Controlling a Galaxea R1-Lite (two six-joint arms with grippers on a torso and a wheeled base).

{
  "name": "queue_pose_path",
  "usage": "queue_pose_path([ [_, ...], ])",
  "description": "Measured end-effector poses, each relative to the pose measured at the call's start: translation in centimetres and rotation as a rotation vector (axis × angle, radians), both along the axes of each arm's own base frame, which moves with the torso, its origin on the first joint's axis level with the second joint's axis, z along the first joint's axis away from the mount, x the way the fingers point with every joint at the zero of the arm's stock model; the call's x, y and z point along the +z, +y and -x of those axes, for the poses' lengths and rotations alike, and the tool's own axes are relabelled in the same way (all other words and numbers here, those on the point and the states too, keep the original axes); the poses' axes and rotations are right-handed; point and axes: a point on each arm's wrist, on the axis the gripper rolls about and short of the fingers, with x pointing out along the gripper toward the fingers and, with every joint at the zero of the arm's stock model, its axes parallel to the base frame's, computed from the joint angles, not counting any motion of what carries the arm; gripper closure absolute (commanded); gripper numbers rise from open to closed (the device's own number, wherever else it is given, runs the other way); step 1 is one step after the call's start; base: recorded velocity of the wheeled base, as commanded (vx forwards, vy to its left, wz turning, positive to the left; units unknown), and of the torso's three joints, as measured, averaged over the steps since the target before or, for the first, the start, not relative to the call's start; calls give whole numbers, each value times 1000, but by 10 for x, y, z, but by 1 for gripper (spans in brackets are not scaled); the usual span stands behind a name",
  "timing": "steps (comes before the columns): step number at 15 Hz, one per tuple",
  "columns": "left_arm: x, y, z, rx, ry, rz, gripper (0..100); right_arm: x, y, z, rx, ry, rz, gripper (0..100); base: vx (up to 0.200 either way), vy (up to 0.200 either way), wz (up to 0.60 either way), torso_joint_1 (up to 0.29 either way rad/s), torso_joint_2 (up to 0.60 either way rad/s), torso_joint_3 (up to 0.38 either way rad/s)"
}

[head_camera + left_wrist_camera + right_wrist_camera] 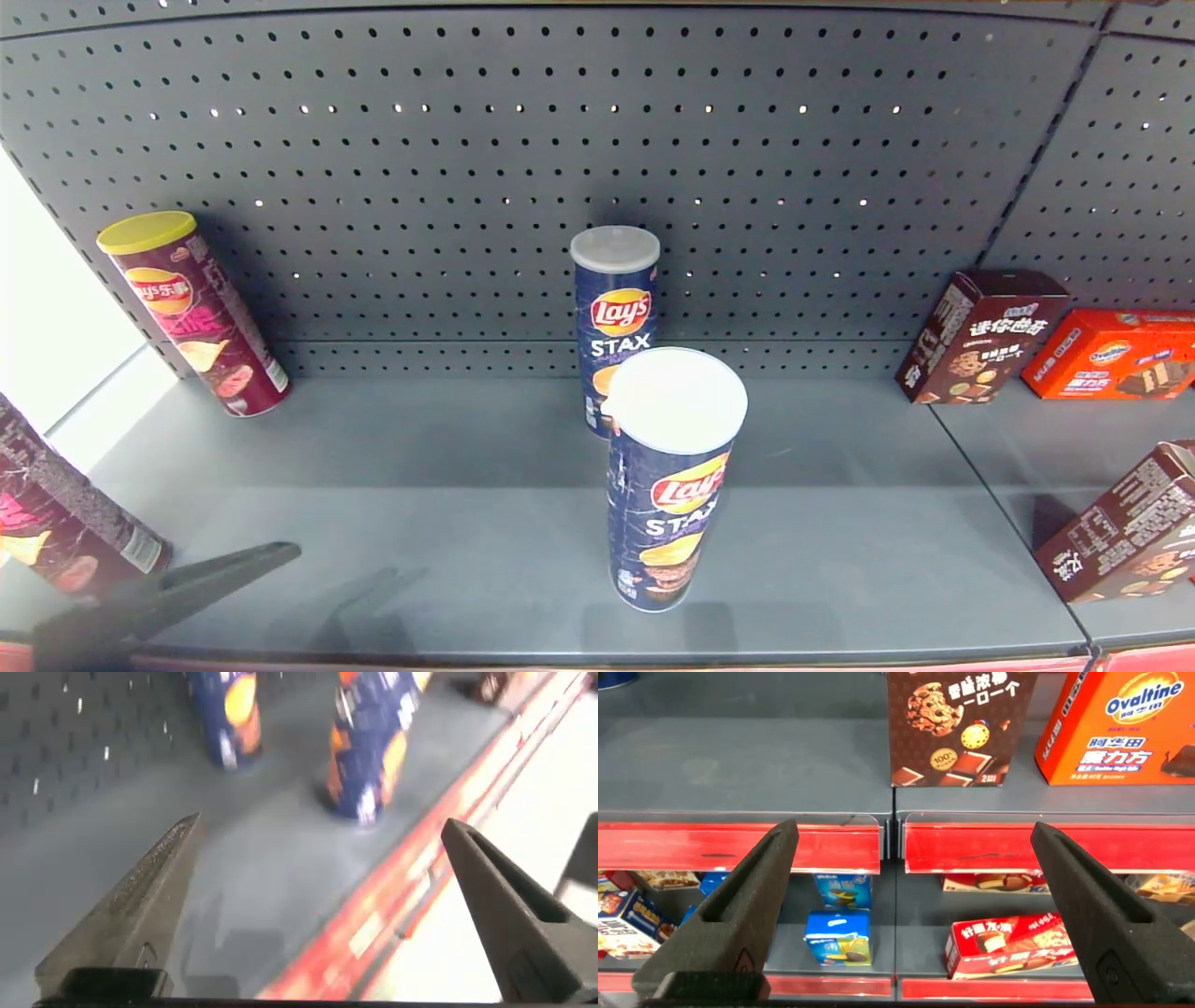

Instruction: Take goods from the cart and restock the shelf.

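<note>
Two blue chip cans stand upright on the grey shelf (420, 523): one at the back centre (614, 317), one nearer the front edge (670, 476). In the left wrist view they appear as the back can (224, 719) and the front can (369, 756). My left gripper (320, 823) is open and holds nothing. It hovers over the shelf's front edge, left of the front can, and one of its fingers (205, 574) shows low at the left. My right gripper (913, 829) is open and empty, facing the red price strip (831, 845) below a brown cookie box (957, 723).
Two maroon cans stand at the left, one at the back (196, 313) and one at the front corner (56, 518). On the right bay sit a brown box (980, 336), an orange box (1116, 355) and another brown box (1130, 532). The lower shelf holds blue boxes (839, 938) and a red box (1018, 943).
</note>
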Motion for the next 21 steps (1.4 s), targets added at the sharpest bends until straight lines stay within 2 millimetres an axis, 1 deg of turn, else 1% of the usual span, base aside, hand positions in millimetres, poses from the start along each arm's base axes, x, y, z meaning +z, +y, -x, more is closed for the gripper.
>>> queue_pose_path([
  [4,-20,28,45,22,51,-20,0,0,0,0,0,0,0,0,0,0,0,0,0,0],
  [7,-32,43,68,116,-12,38,0,0,0,0,0,0,0,0,0,0,0,0,0,0],
  [11,-55,45,75,259,-87,71,0,0,0,0,0,0,0,0,0,0,0,0,0,0],
  [12,-61,45,75,310,-71,61,0,0,0,0,0,0,0,0,0,0,0,0,0,0],
  [14,-75,44,78,420,13,29,0,0,0,0,0,0,0,0,0,0,0,0,0,0],
  [18,-79,44,84,636,-31,91,0,0,0,0,0,0,0,0,0,0,0,0,0,0],
  [21,-80,46,88,724,-83,113,0,0,0,0,0,0,0,0,0,0,0,0,0,0],
])
